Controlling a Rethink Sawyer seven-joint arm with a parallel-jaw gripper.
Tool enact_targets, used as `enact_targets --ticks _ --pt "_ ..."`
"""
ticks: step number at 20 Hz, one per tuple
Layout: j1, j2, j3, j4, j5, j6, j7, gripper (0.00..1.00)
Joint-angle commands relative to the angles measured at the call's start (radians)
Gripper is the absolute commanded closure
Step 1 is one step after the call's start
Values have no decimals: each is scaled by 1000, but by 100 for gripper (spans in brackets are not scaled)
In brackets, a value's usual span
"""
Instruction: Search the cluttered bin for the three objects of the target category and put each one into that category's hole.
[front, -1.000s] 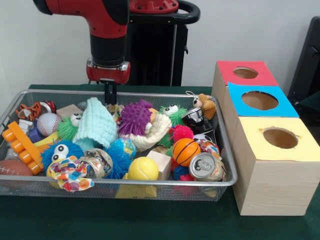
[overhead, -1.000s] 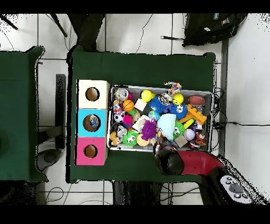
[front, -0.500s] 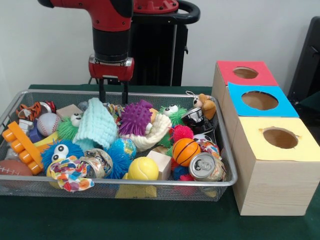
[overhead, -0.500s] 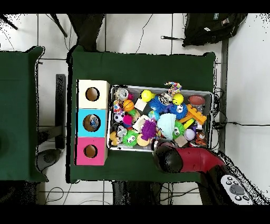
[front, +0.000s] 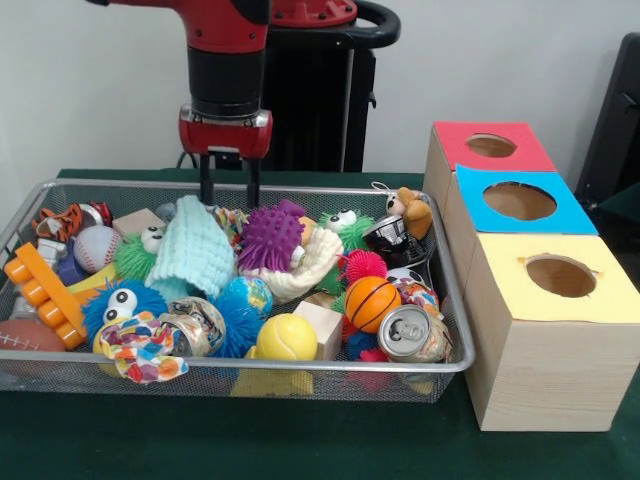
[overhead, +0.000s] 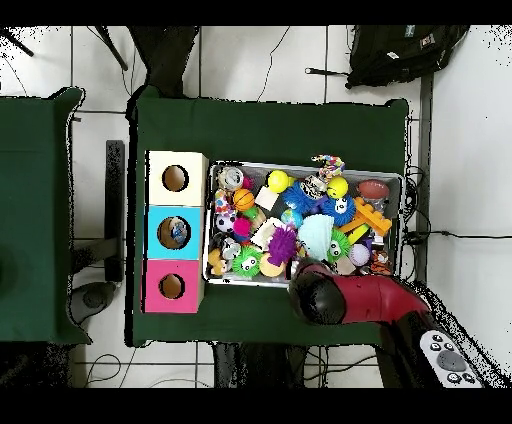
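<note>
The hand (front: 229, 188) hovers spread and empty over the wire bin's (front: 455, 330) far rim: search step; next, descend onto a chosen toy.

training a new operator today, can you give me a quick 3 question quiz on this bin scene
1. True or false: the pincer is open and holds nothing.
2. In the front view, which box is nearest the camera? A) red box B) blue box C) yellow box
3. Fill in: at the bin's front rim, the drink can lies beside the small orange ____.

Key:
1. True. Its two fingers stand apart above the toys at the bin's far side.
2. C. The yellow box is in front, then the blue box, then the red box.
3. Basketball.
</note>
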Motion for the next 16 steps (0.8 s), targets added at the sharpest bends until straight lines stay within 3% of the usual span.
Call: enact_targets --ticks 1,8,16 --pt "2 -57 84 -29 39 121 -13 0" --pt "-34 -96 113 -65 48 208 -93 0" --pt "-43 -38 135 -158 14 227 -101 0"
